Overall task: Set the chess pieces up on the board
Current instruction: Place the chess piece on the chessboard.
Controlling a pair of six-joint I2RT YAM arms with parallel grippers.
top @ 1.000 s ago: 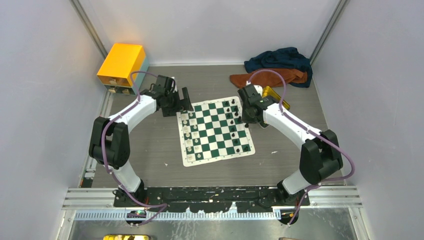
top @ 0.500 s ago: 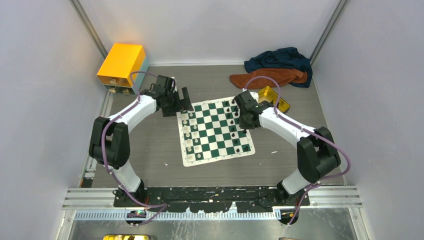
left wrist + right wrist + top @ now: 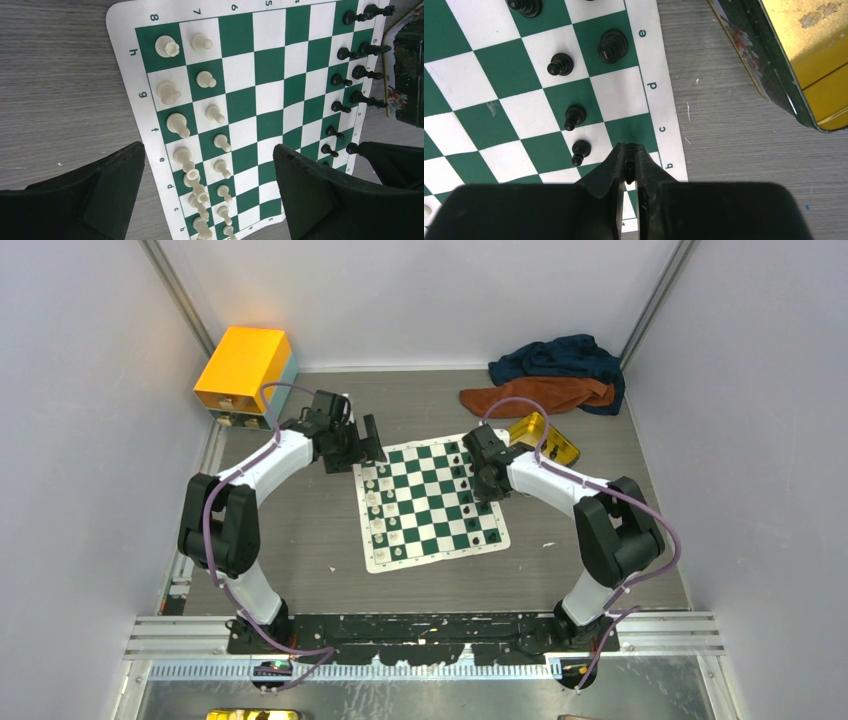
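The green and white board [image 3: 421,530] lies mid-table. Cream-white pieces [image 3: 381,508] fill its left two columns and black pieces [image 3: 474,512] stand along its right side. My left gripper [image 3: 372,444] hovers open and empty over the board's far left corner; in the left wrist view it [image 3: 208,150] spans the white rows [image 3: 170,47], with black pieces [image 3: 350,80] far off. My right gripper [image 3: 489,488] is over the board's right edge, shut on a small black piece [image 3: 629,159] above the squares [image 3: 619,95] near rows b and c. Black pawns [image 3: 574,116] stand just left of it.
A gold tin [image 3: 545,437] lies just off the board's far right corner and shows in the right wrist view [image 3: 809,50]. An orange box [image 3: 245,365] stands far left. Blue and orange cloths [image 3: 555,370] lie at the far right.
My right arm has shifted slightly left over the board's right edge, uncovering more of the tin. The left arm has not moved.
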